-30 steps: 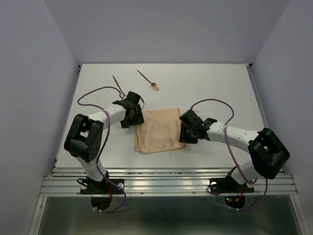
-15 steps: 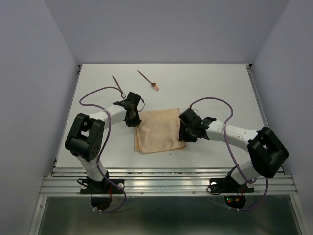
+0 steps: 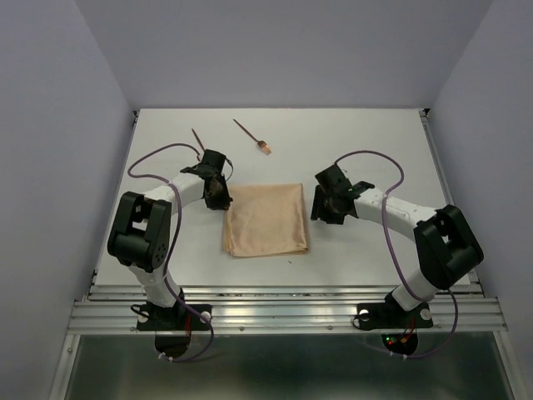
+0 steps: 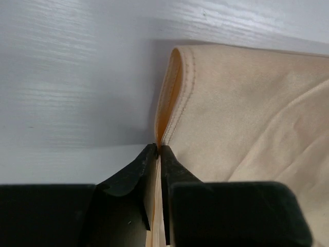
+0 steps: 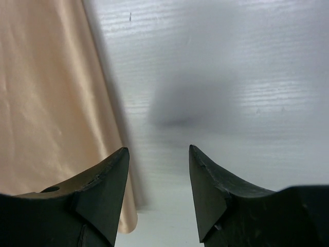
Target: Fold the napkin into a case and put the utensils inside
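The tan napkin (image 3: pixel 266 221) lies folded in layers, roughly square, in the middle of the table. No case is in view. My left gripper (image 3: pixel 223 197) is at the napkin's far left corner. In the left wrist view the left gripper (image 4: pixel 158 149) is shut on the napkin's (image 4: pixel 247 103) hemmed edge. My right gripper (image 3: pixel 326 207) hangs just right of the napkin's right edge. In the right wrist view the right gripper (image 5: pixel 158 150) is open over bare table, with the napkin (image 5: pixel 46 103) to its left. The utensils lie at the back: a fork (image 3: pixel 252 137) and what looks like a spoon.
The white table (image 3: pixel 375 150) has metal rails along its left and right sides and a ribbed aluminium strip (image 3: pixel 283 312) at the near edge. Purple cables loop above both arms. Grey walls enclose the workspace.
The left gripper closed onto the napkin's left edge. The right gripper opened wider and drew back to the right, off the napkin. The napkin shifted slightly left and flattened.
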Robot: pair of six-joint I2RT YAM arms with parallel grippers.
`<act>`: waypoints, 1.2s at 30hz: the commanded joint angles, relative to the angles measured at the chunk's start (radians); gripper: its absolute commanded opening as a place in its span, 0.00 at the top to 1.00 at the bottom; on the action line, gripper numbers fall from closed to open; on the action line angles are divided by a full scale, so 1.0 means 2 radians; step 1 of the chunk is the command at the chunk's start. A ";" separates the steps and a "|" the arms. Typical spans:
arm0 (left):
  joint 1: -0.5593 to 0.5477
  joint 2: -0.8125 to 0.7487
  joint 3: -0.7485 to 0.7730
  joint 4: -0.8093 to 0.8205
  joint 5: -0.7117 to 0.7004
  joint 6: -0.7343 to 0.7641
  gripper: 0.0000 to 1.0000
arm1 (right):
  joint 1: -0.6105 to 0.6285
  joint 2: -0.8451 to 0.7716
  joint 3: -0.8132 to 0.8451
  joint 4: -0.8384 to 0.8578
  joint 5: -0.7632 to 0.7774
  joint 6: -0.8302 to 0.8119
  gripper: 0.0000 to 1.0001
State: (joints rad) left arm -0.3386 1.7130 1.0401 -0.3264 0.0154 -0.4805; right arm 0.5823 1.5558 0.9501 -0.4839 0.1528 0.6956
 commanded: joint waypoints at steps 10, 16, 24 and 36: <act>0.014 -0.017 0.024 -0.011 0.019 0.023 0.30 | -0.033 0.105 0.139 0.042 -0.052 -0.054 0.46; 0.016 0.010 0.059 0.000 0.000 0.018 0.31 | -0.043 0.164 0.188 0.058 -0.072 -0.052 0.46; 0.022 0.075 0.120 0.013 -0.002 0.019 0.38 | -0.059 0.220 0.218 0.084 -0.090 -0.044 0.50; 0.023 0.113 0.143 0.028 0.025 0.014 0.86 | -0.078 0.244 0.219 0.088 -0.081 -0.063 0.85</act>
State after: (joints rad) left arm -0.2993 1.9347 1.2888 -0.2832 0.0376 -0.4541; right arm 0.4335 2.0151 1.3670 -0.3229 -0.0200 0.6010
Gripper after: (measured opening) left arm 0.180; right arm 0.188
